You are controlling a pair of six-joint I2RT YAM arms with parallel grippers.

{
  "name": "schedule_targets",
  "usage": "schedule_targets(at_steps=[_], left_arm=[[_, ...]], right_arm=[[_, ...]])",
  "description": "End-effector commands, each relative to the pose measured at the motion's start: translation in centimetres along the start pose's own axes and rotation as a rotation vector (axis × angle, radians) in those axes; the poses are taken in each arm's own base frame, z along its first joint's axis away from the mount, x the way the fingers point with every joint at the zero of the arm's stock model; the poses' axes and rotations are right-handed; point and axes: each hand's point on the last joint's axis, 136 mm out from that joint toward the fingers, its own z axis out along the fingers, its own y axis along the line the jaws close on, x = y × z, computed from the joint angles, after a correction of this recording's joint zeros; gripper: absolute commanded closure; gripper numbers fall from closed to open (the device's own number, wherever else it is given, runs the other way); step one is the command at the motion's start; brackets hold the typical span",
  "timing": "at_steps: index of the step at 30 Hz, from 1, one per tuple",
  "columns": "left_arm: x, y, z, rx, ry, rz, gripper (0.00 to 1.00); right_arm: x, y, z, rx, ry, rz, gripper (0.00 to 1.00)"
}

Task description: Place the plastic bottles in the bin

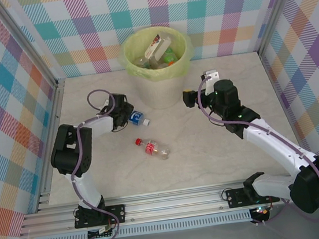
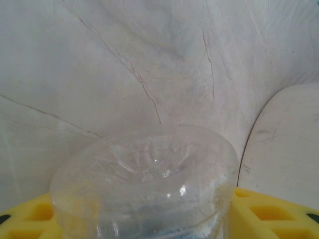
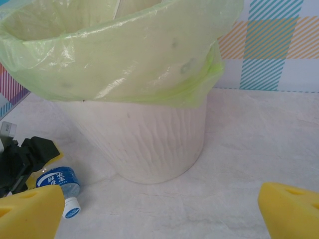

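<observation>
Yellow pads [image 2: 271, 215] of the left gripper [image 1: 126, 113] clamp the blue-labelled bottle [image 1: 138, 119], which lies on the table [image 1: 212, 165] just left of the bin [image 1: 162, 93]; that arm is folded low, elbow bent back. The right arm reaches forward, its right gripper [image 1: 190, 97] spread wide, holding nothing, beside the bin's right wall. A red-labelled bottle [image 1: 153, 148] lies apart, nearer the arm bases.

table [image 1: 211, 160]: pale marble-look | on it: bin [image 1: 162, 90] upright; blue-label bottle [image 1: 138, 119], red-label bottle [image 1: 153, 148] lying
</observation>
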Motion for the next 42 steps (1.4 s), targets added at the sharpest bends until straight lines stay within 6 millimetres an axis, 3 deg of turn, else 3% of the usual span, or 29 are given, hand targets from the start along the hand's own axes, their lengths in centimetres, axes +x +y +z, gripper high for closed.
schedule_targets(at_steps=[1, 12, 18, 28, 34, 42], left_arm=[[-0.8, -1.7, -2.5, 0.058, -0.008, 0.107, 0.55], [-4.5, -6.0, -9.7, 0.174, -0.141, 0.251, 0.54], [-6.4, -10.7, -15.9, 0.347, -0.205, 0.298, 0.54], [-11.5, -17.8, -26.4, 0.571, -0.427, 0.334, 0.53], [-13.3, -22.6, -29.3, 0.689, -0.479, 0.352, 0.53], [-14.7, -27.0, -28.3, 0.743, -0.505, 0.349, 0.52]], right_arm=[[-0.8, 0.2, -0.1, -0.004, -0.024, 0.010, 0.01], [-1.0, 0.5, 0.1, -0.019, -0.035, 0.023, 0.00], [-1.1, 0.8, 0.1, -0.037, -0.038, 0.028, 0.00], [-1.4, 1.2, 0.2, -0.056, -0.048, 0.026, 0.00], [-1.5, 1.3, 0.3, -0.061, -0.048, 0.030, 0.00], [-1.6, 1.3, 0.1, -0.063, -0.048, 0.028, 0.00]])
